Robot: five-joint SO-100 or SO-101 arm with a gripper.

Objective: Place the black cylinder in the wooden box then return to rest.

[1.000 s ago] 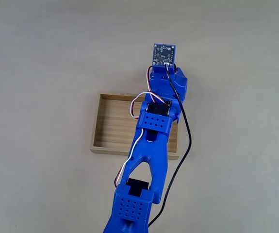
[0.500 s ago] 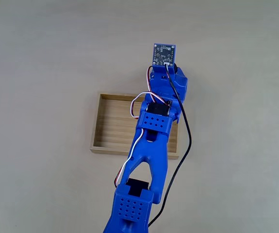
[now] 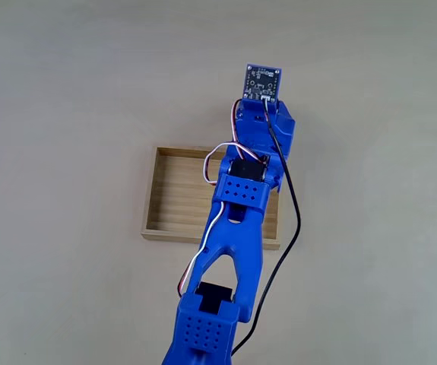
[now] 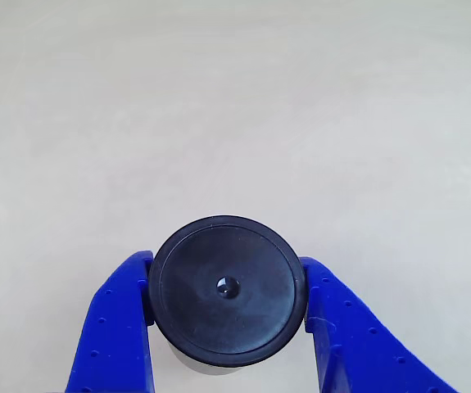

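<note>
Closest to the gripper-mounted camera, the two blue fingers (image 4: 112, 327) press against opposite sides of the black cylinder (image 4: 227, 288), so the gripper (image 4: 227, 315) is clenched on the cylinder, whose round top faces the lens and whose long axis runs straight down toward the pale table (image 4: 235, 98). Bare tabletop, not wood, lies beneath and beyond it. In the fixed view, the blue arm (image 3: 233, 228) reaches across the wooden box (image 3: 176, 194), and its wrist with the small circuit board (image 3: 262, 82) hangs past the box's far wall. By this judgement the cylinder sits beyond the box, so the coming move must draw it back toward the arm's base before releasing.
</note>
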